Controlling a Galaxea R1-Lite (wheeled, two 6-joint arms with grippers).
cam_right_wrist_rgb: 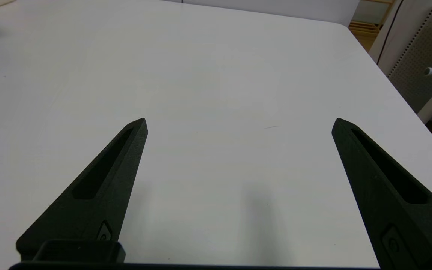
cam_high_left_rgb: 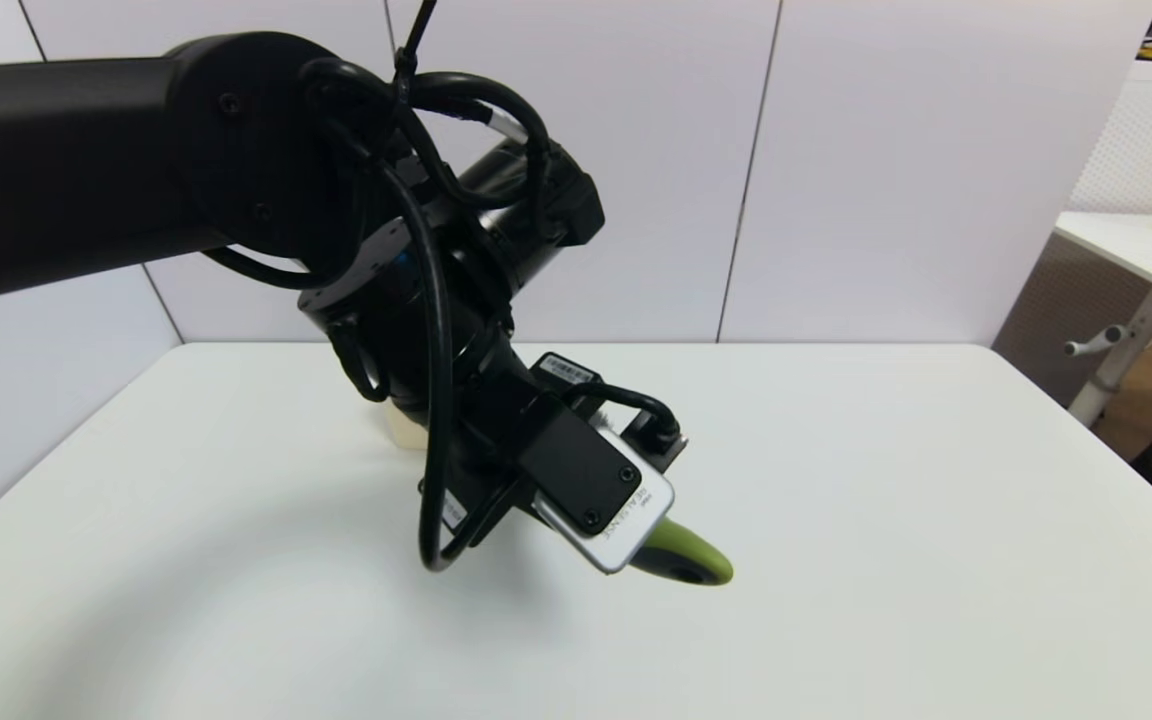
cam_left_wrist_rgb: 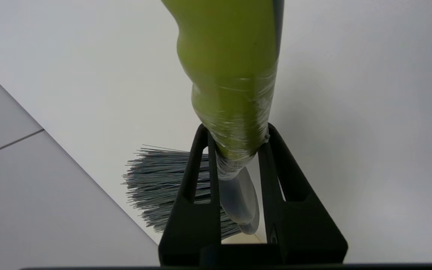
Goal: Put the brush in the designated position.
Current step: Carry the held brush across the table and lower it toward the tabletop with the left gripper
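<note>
Left gripper (cam_left_wrist_rgb: 238,137) hangs over the middle of the white table (cam_high_left_rgb: 886,520), its two black fingers (cam_left_wrist_rgb: 201,180) pressed against either side of the brush (cam_left_wrist_rgb: 234,93), closed narrow on the neck where handle meets head. In the head view the arm and its wrist camera (cam_high_left_rgb: 601,500) cover most of the tool, and only the rounded lime-green handle end (cam_high_left_rgb: 696,562) pokes out toward 4 o'clock from the wrist, above the tabletop.

Seen from the left wrist, the brush has a lime-green handle wrapped in clear film near the grip, a grey oval head (cam_left_wrist_rgb: 240,202) below the fingers, and long dark bristles (cam_left_wrist_rgb: 156,183) fanning out to one side. A darker strip runs along one edge of the handle.

A cream object (cam_high_left_rgb: 404,430) sits on the table at about 10 o'clock from the handle end, mostly hidden behind the arm.

Right gripper (cam_right_wrist_rgb: 238,125) hovers low over bare table with its fingers spread wide, holding nothing.
</note>
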